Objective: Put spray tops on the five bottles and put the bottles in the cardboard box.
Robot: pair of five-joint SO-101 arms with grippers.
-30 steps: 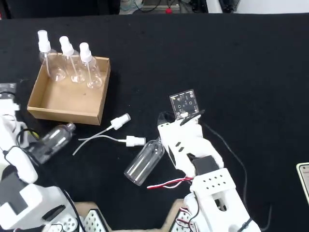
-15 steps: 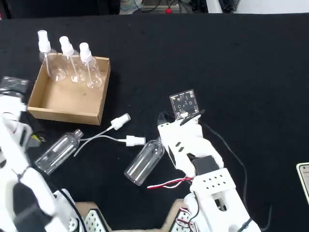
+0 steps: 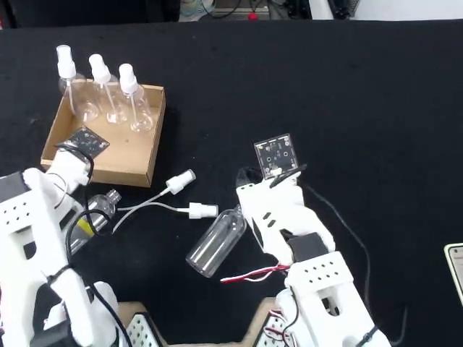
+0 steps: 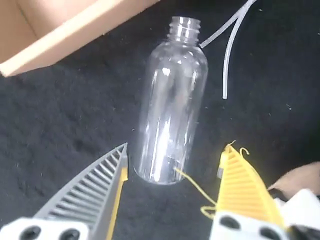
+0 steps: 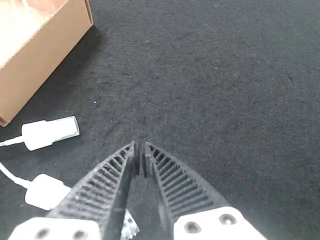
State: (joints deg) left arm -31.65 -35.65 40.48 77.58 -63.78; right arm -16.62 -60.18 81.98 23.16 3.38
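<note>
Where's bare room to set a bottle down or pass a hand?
Free: the black cloth beyond and right of the right arm; the cardboard box floor in front of three capped bottles. Crowded: between box and right arm, two spray tops with tubes, two uncapped bottles, the open left pincer.

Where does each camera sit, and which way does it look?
High view: fixed above the table, looking down on the box, three capped bottles and two spray tops; the left arm and right arm show at the near edge.
Left wrist view: on the left arm's wrist, looking past its open left gripper at an uncapped bottle by the box.
Right wrist view: on the right arm's wrist, looking past its shut right gripper at the spray tops.
Shared: high and right wrist views show the spray tops and box.
</note>
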